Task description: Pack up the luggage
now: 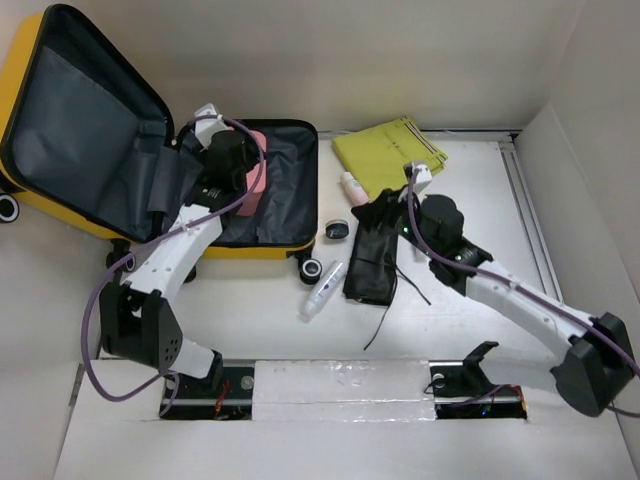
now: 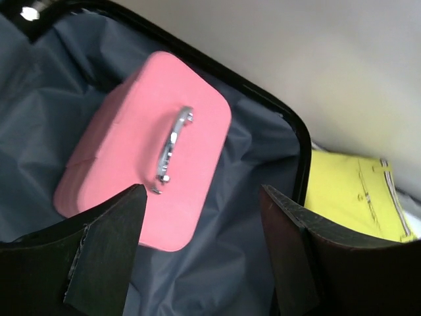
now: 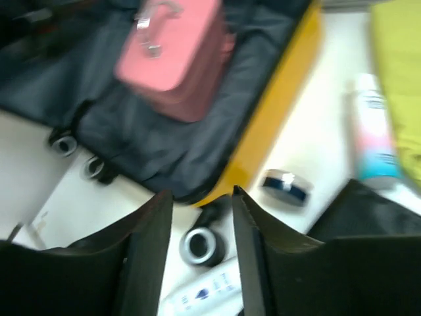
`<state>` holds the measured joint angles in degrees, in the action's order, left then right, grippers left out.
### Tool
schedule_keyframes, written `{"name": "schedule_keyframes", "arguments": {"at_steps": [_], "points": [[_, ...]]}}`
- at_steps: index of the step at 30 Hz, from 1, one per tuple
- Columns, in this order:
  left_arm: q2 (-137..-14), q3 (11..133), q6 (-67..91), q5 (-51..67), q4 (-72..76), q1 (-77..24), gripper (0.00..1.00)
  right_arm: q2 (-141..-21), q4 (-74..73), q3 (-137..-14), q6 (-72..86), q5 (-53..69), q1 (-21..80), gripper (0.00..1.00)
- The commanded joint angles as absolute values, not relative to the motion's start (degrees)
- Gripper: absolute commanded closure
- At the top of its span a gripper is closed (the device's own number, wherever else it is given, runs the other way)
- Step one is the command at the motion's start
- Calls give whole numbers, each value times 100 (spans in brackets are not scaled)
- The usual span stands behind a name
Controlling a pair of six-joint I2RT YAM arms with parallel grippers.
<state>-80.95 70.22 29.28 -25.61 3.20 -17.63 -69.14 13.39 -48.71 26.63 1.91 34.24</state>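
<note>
White tabletop [image 1: 260, 320], white walls round it. luggage [image 1: 255, 250] lies open at far left, lid tipped back, base half flat with grey lining up. pink case [image 2: 145, 145] sits in the base, handle up

left gripper [image 2: 200, 197] hovers right over the pink case, jaws spread wide, nothing between them, no contact showing in its wrist view

right gripper [image 3: 200, 197] is high above the far end of the black garment [image 1: 372, 262], jaws part-way apart, only table and a caster showing through the gap, nothing pinched. Tips not touching fabric

Key geometry: what's left to pack (garment, white tube [image 1: 325, 288], round jar [image 1: 338, 230], bottle [image 1: 353, 188], yellow-green cloth [image 1: 385, 150]) lies just right of the luggage, on the right arm's side. Garment's long axis runs near-to-far, roughly parallel to the base's right wall. Likely carry is a short sideways haul leftward from the right gripper, over the rim, onto free lining beside the pink case. Left arm hangs above that area and would probably need to clear out first
</note>
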Motion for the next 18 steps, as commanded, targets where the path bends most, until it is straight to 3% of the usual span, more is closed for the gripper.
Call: {"name": "schedule_keyframes", "arguments": {"at_steps": [1, 5, 18], "points": [[-8338, 7698, 2717, -2258, -16, -1819, 37, -6399, 1415, -4485, 2250, 149, 3665, 51], [-8788, 8033, 2584, -2259, -307, -1819, 42, -6127, 1310, -4263, 2127, 149, 3919, 46], [-9570, 8603, 2338, -3217, -791, -1819, 46, -5757, 1090, -3674, 1714, -79, 4280, 46]]}}
